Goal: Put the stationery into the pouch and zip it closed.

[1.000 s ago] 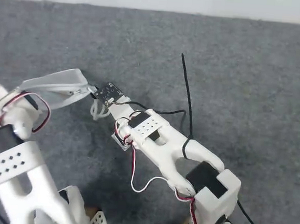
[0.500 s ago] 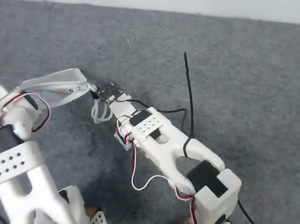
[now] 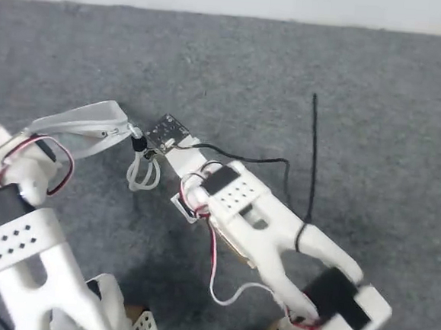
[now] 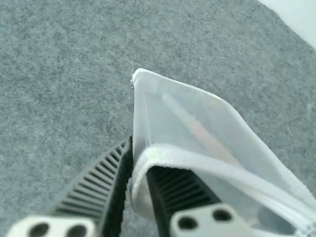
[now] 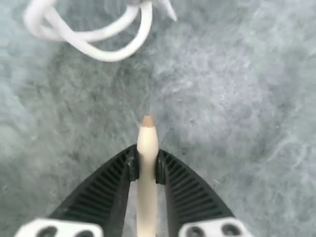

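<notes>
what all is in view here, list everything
pouch: one, see-through white, clamped at its rim, left side of the high view
cord loop: one, white, hanging at the pouch's zip end
pencil-like stick: one, cream with a brown tip, clamped, close to the cord loop
cable: one, black, right of centre in the high view
table cover: one, grey, under everything
left gripper: one, black fingers, shut on the pouch
right gripper: one, black fingers, shut on the pencil-like stick

Pouch (image 4: 197, 123) pinched in left hand (image 4: 139, 157), pencil (image 5: 147, 134) in right hand (image 5: 146, 151), cord loop (image 5: 94, 35) beyond pencil tip
</notes>
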Robot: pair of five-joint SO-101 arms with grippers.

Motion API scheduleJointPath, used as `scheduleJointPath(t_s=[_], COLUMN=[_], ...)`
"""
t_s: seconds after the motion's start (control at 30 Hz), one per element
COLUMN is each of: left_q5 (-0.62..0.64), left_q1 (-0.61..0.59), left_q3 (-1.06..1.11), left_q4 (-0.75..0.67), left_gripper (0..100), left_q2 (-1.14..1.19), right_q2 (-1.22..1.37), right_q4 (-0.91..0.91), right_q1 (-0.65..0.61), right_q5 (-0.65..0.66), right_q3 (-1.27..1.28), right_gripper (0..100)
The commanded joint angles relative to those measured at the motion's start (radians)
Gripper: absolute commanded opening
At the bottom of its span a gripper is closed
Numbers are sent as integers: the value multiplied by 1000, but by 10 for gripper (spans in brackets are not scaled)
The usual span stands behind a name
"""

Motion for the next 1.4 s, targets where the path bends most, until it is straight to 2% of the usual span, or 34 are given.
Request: scheduleJointPath(t_s=[0.0,0.17,0.7,0.97,1.17,1.37], left_q5=[11,11,-52,-83,-84,-89], left_q1=[-3,29,279,385,468,466], left_q3=[-36,-38,-39,-70,-108,-90], left_q4=[-34,-29,5,32,72,71], left_gripper=[11,11,12,12,12,12], left_q2=[-6,-6,-8,-8,-6,-5], right_q2=[-160,-271,-481,-633,-727,-825], right_q4=[-96,-214,-225,-228,-449,-582], right_q1=[-1,-1,16,18,18,16], right_q5=[6,-72,-295,-307,-305,-299], right_q3=[52,133,147,203,362,462], right_gripper=[6,6,6,6,6,6])
